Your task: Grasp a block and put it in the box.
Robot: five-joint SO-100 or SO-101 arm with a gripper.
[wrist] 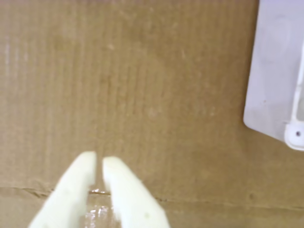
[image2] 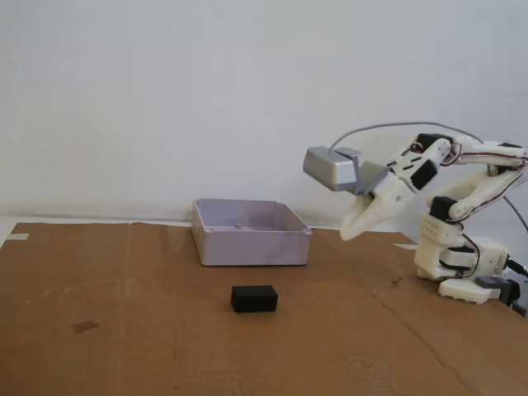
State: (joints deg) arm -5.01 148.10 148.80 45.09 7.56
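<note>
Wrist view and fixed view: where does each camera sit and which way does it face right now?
Wrist view: rides on the arm, looks down at brown cardboard; the white end effector enters from the bottom edge, a corner of the pale lavender-grey plastic box at right.
Fixed view: stands raised above the table, looking slightly down and facing the white wall; the whole arm is at right, the small matte black block in front of the box.
Shared: end effector, box, cardboard.
</note>
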